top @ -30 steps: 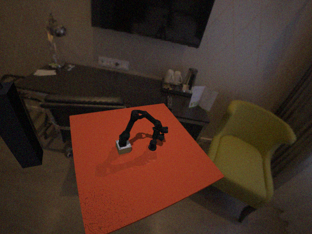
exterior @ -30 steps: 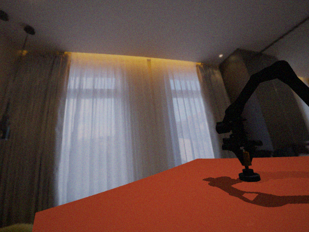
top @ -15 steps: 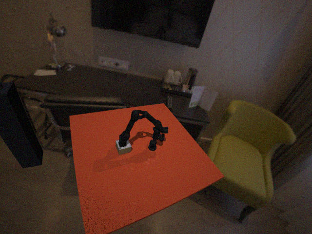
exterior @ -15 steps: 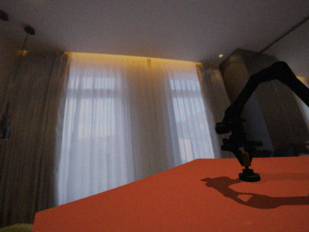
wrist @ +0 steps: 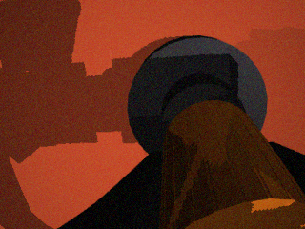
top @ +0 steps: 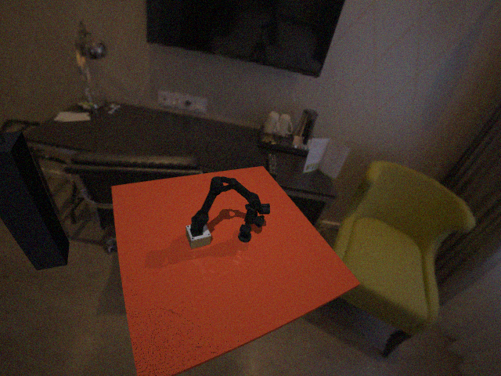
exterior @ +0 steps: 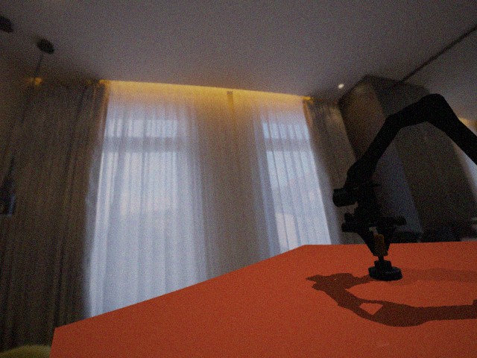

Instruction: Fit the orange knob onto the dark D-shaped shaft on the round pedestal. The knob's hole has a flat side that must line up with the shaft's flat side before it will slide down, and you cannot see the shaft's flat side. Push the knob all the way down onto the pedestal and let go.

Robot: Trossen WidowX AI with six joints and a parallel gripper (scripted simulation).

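Note:
The orange knob (exterior: 379, 243) (wrist: 210, 129) is upright between the fingertips of my gripper (exterior: 380, 250), which is shut on it. In the exterior view its lower end is above the round dark pedestal (exterior: 384, 274) (wrist: 254, 91) (top: 244, 236), with a short dark part between knob and pedestal. The pedestal has a wide base and a narrower raised centre. In the wrist view the knob covers part of that centre, and the shaft is hidden. I cannot tell whether the shaft's tip is inside the knob. The shaft's flat side does not show.
The orange-red table top (top: 226, 299) (exterior: 246, 308) carries the pedestal and the arm's pale base block (top: 200, 241). The arm's shadow falls on the table around the pedestal. A yellow chair (top: 388, 251) is beyond the table's right edge, and a dark desk (top: 133, 133) is behind it.

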